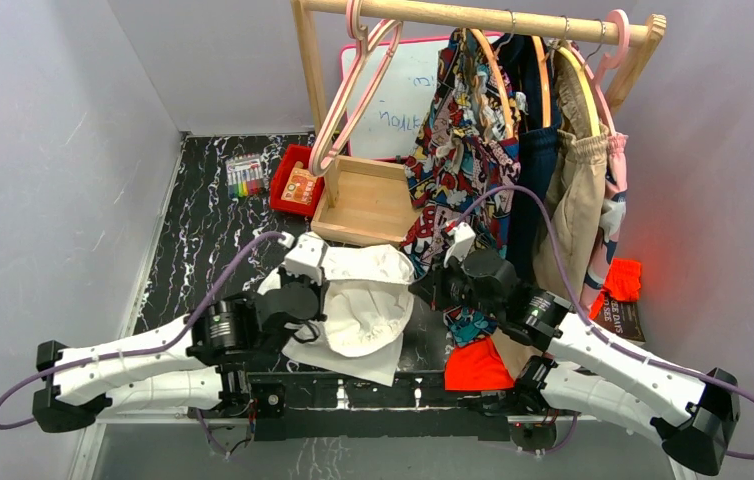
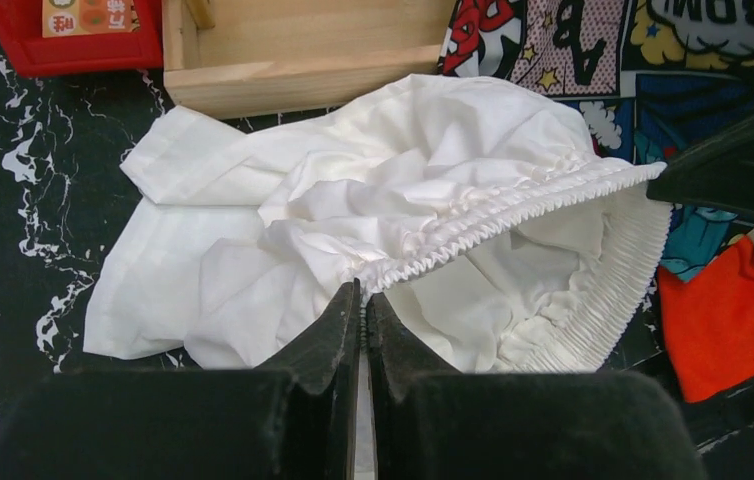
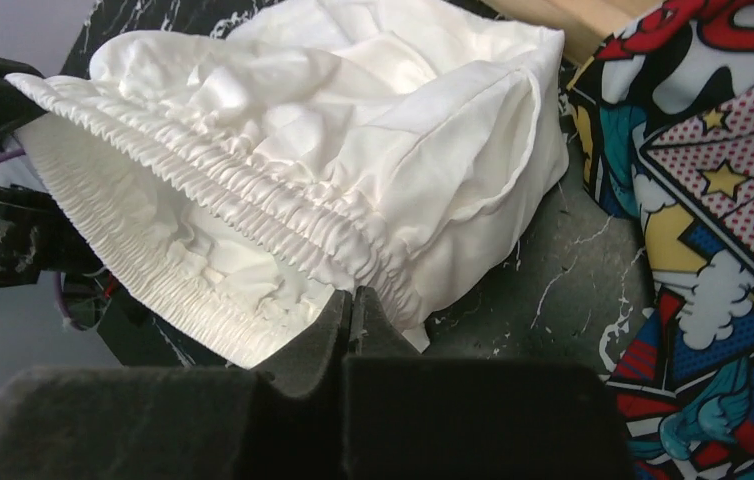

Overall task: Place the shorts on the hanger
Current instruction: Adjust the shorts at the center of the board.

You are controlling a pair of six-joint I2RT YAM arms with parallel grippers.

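I am seeing soft, even light filling every view, the white shorts (image 2: pixel 283 230) glaring nearly washed out in both wrist views, the dark fingers (image 2: pixel 328 345) blurring along the bottom edges, and a red glow tinting the wall (image 1: pixel 688 235) at middle right of the top view.

White shorts (image 1: pixel 365 305) between left hand (image 1: pixel 323 300) and right hand (image 1: pixel 419 289), near wooden box (image 1: pixel 368 200).

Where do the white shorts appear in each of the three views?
Top external: white shorts lie just below the centre.
Left wrist: the shorts fill the middle.
Right wrist: the shorts fill the upper left.
Shared landmark: comic-print garment, to their right in every view.
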